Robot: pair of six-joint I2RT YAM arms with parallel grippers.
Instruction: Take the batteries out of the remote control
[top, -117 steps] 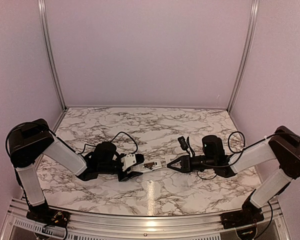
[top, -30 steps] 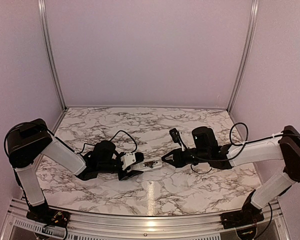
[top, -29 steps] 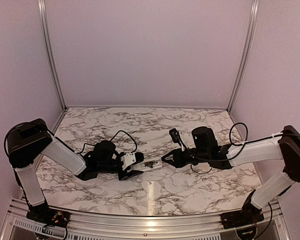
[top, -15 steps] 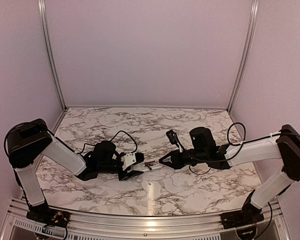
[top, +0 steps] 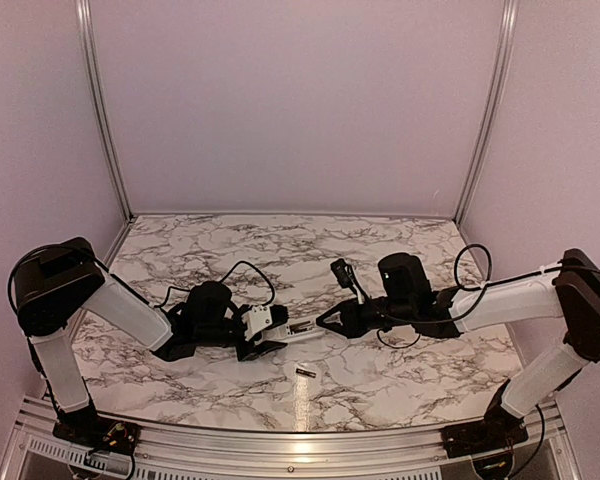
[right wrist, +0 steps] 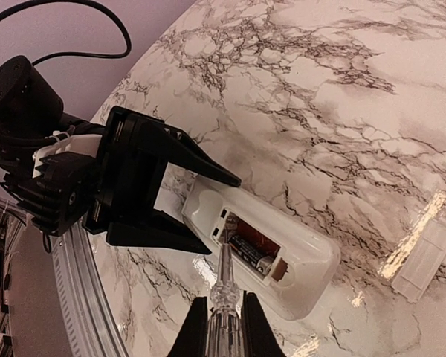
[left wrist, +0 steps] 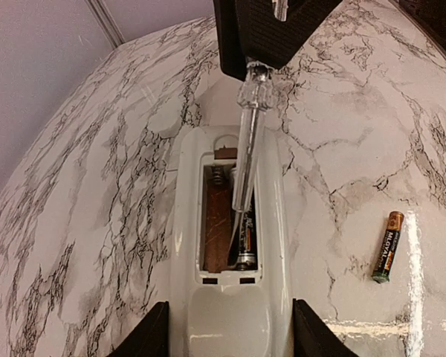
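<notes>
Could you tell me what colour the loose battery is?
Black battery with a copper end; left wrist view.

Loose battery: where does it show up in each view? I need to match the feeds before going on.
Top external: the loose battery lies low centre, just below the remote control.
Left wrist: at the right edge, lying to the right of the remote control.
Right wrist: not in it.
Shared landmark: the remote control's open compartment, which the right wrist view also shows.

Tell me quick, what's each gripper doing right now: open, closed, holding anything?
Left gripper: closed on the remote control.
Right gripper: closed on a clear-handled screwdriver, its tip in the remote's open bay.
</notes>
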